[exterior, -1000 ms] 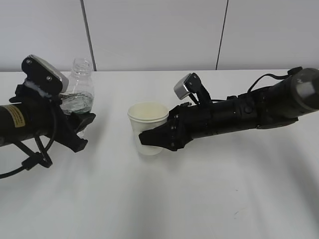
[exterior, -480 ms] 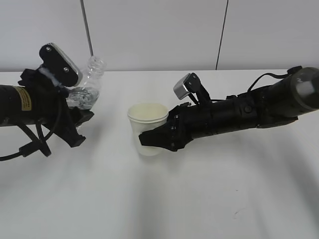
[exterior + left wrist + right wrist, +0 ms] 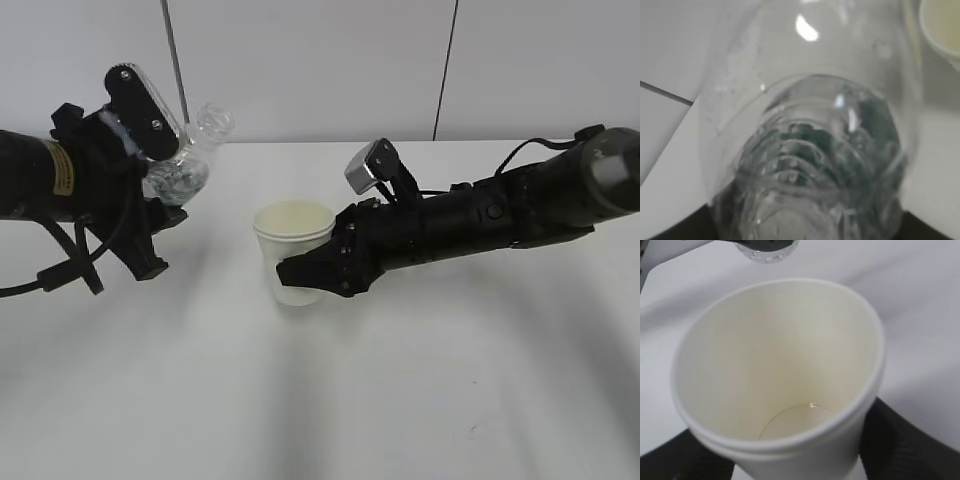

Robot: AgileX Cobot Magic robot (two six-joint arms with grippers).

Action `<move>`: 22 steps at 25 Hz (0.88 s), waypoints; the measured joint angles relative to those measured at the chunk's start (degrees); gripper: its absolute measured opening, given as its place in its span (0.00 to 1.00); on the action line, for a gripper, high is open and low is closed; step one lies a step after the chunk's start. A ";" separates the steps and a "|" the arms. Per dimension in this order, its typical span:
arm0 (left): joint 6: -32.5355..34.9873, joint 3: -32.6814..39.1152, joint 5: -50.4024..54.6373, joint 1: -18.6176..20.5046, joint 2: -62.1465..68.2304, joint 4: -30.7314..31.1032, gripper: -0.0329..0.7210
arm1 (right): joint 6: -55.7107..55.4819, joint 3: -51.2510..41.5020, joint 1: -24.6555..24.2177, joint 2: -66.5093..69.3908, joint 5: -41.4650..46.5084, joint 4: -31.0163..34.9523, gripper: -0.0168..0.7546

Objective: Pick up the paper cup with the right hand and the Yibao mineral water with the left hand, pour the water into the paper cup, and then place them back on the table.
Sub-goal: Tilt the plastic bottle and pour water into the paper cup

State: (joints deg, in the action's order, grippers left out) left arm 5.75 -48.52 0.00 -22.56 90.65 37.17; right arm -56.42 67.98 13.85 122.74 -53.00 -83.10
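In the centre of the exterior view the right hand (image 3: 312, 272) reaches in low from the right edge, forearm nearly level, its black jaws clasped on either side of the paper cup (image 3: 294, 252); the cup stands upright, its base at or just above the table (image 3: 330, 400); a small silver-grey camera block (image 3: 363, 170) sits on that wrist; further back, at upper left, the left hand (image 3: 165, 195) is raised off the table with the forearm level, jaws clamped around the Yibao mineral water (image 3: 190, 160); the bottle tilts with its open neck up and to the right, towards the cup but apart from it; a yellow sticker (image 3: 63, 168) on the forearm carries print too small to read; the bottle is clear ridged plastic, the cup smooth, tapered white paper with a rolled rim and cream inside.
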 joint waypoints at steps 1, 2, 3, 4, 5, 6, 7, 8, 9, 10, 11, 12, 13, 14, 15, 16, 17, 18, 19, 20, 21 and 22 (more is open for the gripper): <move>0.00 -0.37 1.11 -0.29 0.00 0.42 0.50 | 0.00 0.27 0.00 0.00 0.00 -0.29 0.70; 0.00 -0.74 1.86 -0.53 0.00 0.95 0.50 | 0.03 0.52 0.00 0.00 0.00 -0.32 0.70; 0.00 -1.03 2.58 -0.80 0.00 1.50 0.50 | 0.27 0.63 0.00 0.00 0.00 -0.58 0.70; 0.00 -1.31 3.50 -0.93 0.00 2.09 0.50 | 0.64 0.77 0.00 0.00 0.00 -0.61 0.70; 0.00 -1.70 4.49 -1.18 0.00 2.62 0.50 | 0.99 0.76 0.00 0.00 0.00 -0.72 0.70; 0.00 -2.00 5.27 -1.44 0.00 3.29 0.50 | 1.38 0.78 0.00 0.00 0.00 -0.71 0.70; 0.00 -2.29 5.98 -1.79 0.00 3.93 0.50 | 1.61 0.78 0.00 0.00 0.00 -0.71 0.70; 0.00 -2.63 6.75 -2.10 0.00 4.56 0.50 | 1.74 0.88 0.03 0.00 0.00 -0.83 0.70; 0.00 -2.95 7.28 -2.55 0.00 4.93 0.50 | 1.74 1.00 0.03 0.00 0.00 -0.93 0.70; 0.00 -3.24 7.86 -2.89 0.00 5.17 0.50 | 1.86 1.14 0.03 0.00 0.00 -0.91 0.70; 0.00 -3.48 8.56 -3.37 0.00 5.52 0.50 | 1.86 1.41 0.03 0.00 0.00 -0.91 0.70; 0.00 -3.83 9.16 -3.64 0.00 6.17 0.50 | 1.86 1.51 0.03 0.00 0.00 -0.91 0.70; 0.00 -3.97 9.52 -3.83 0.00 6.70 0.50 | 1.86 1.76 0.03 0.00 0.00 -0.95 0.70; 0.00 -4.12 9.77 -4.06 0.00 7.26 0.50 | 1.95 2.03 0.13 0.00 0.00 -1.05 0.70; 0.00 -4.23 10.03 -4.26 0.00 7.55 0.50 | 1.95 2.15 0.24 0.00 0.00 -1.05 0.70; 0.02 -4.30 10.39 -4.40 0.00 7.91 0.50 | 1.95 2.15 0.39 0.00 0.00 -1.05 0.70; 0.02 -4.30 10.82 -4.61 0.00 8.21 0.50 | 1.95 2.27 0.73 0.00 0.00 -1.28 0.70; 0.02 -4.30 11.26 -4.85 0.00 8.50 0.50 | 1.95 2.27 1.01 0.00 0.00 -1.39 0.70; 0.02 -4.30 11.79 -4.98 0.00 9.10 0.50 | 1.95 2.30 1.36 0.00 0.00 -1.48 0.70; 0.02 -4.30 12.20 -5.16 0.00 9.77 0.50 | 1.95 2.40 1.70 0.00 0.00 -1.76 0.70; 0.02 -4.30 12.86 -5.40 0.00 10.25 0.50 | 1.95 2.39 2.04 0.00 0.00 -2.15 0.70; 0.02 -4.30 13.47 -5.57 0.00 10.81 0.50 | 1.95 2.42 2.24 0.00 0.00 -2.43 0.70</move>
State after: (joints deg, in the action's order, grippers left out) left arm 5.77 -52.82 13.47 -28.13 90.65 47.97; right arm -54.48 70.40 16.10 122.74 -53.00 -85.53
